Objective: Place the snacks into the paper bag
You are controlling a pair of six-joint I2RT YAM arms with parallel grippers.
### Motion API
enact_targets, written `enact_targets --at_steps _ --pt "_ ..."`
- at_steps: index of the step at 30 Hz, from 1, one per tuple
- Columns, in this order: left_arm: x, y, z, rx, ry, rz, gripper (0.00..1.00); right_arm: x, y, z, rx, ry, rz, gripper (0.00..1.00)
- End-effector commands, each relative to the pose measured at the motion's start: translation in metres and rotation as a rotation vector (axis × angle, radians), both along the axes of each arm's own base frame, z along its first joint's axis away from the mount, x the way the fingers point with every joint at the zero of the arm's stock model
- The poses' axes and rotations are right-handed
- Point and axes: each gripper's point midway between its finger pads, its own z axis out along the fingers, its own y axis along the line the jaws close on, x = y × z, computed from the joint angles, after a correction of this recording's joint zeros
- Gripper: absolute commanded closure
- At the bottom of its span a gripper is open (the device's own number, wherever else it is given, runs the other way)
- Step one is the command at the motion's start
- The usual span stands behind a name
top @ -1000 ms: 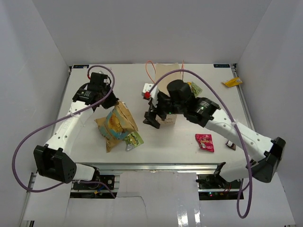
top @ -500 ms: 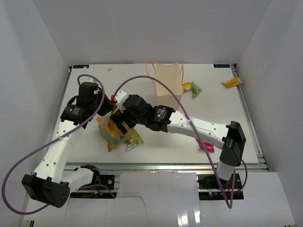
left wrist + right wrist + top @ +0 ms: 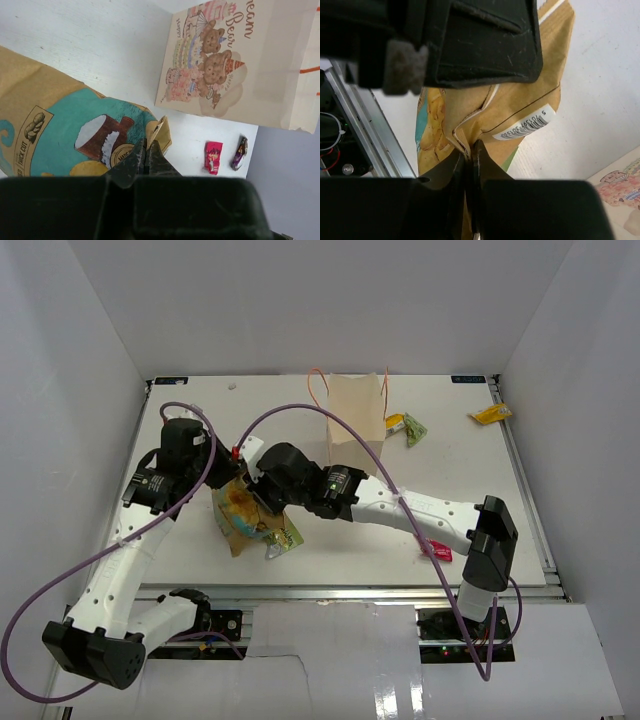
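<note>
The large yellow-and-teal chip bag (image 3: 240, 518) is held up at the front left, with both grippers on it. My right gripper (image 3: 470, 152) is shut on a raised fold of the chip bag (image 3: 520, 110). My left gripper (image 3: 148, 148) has its jaws shut, and a corner of the chip bag (image 3: 60, 135) sits at their tips. From above, the left gripper (image 3: 217, 488) and right gripper (image 3: 260, 497) meet over the bag. A small green packet (image 3: 285, 538) lies by the bag's lower edge. The paper bag (image 3: 356, 420) stands upright at the back centre.
A pink-red packet (image 3: 438, 552) lies front right, half under the right arm. A green packet (image 3: 414, 429) and a yellow one (image 3: 396, 422) lie beside the paper bag. Another yellow packet (image 3: 490, 414) sits back right. A dark packet (image 3: 240, 152) lies beside the pink-red one (image 3: 213, 156).
My right arm shifted a little left to the chip bag and shut on its fold. The left arm drew slightly toward the near edge, its jaws staying shut.
</note>
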Motion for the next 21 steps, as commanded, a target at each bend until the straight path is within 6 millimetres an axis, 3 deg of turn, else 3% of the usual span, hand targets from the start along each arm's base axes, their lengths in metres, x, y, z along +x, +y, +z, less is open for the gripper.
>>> enact_targets --at_steps 1,2,5,6,7,10,11,12,14,15,18,21 --pt "0.005 -0.003 0.034 -0.03 -0.106 -0.015 0.98 -0.004 0.009 0.04 0.105 -0.045 0.073 0.92" --pt "0.006 -0.002 0.041 -0.029 -0.129 -0.011 0.77 -0.004 0.009 0.051 0.123 -0.057 0.091 0.92" --pt "0.006 0.004 0.07 -0.013 -0.215 0.001 0.29 -0.002 0.004 0.083 0.174 -0.106 0.196 0.92" --pt "0.007 0.01 0.08 0.011 -0.255 0.021 0.06 -0.008 0.004 0.094 0.203 -0.099 0.264 0.92" --pt "0.008 0.018 0.092 0.031 -0.291 0.05 0.02 0.005 -0.004 0.104 0.221 -0.117 0.278 0.92" --pt "-0.005 0.037 0.161 0.071 -0.498 0.097 0.02 0.016 -0.025 0.151 0.328 -0.158 0.386 0.92" --pt "-0.008 0.044 0.177 0.085 -0.551 0.125 0.02 0.01 -0.03 0.175 0.381 -0.176 0.455 0.92" --pt "-0.012 0.049 0.189 0.109 -0.593 0.131 0.02 0.023 -0.042 0.189 0.402 -0.204 0.447 0.92" --pt "-0.023 0.059 0.217 0.116 -0.679 0.162 0.02 0.024 -0.054 0.218 0.452 -0.261 0.48 0.92" --pt "-0.027 0.065 0.223 0.128 -0.701 0.187 0.02 0.03 -0.064 0.244 0.486 -0.32 0.461 0.92" --pt "-0.04 0.076 0.234 0.147 -0.761 0.221 0.02 0.039 -0.087 0.294 0.539 -0.445 0.397 0.92" --pt "-0.046 0.083 0.229 0.159 -0.777 0.249 0.02 0.057 -0.114 0.329 0.554 -0.568 0.277 0.92"
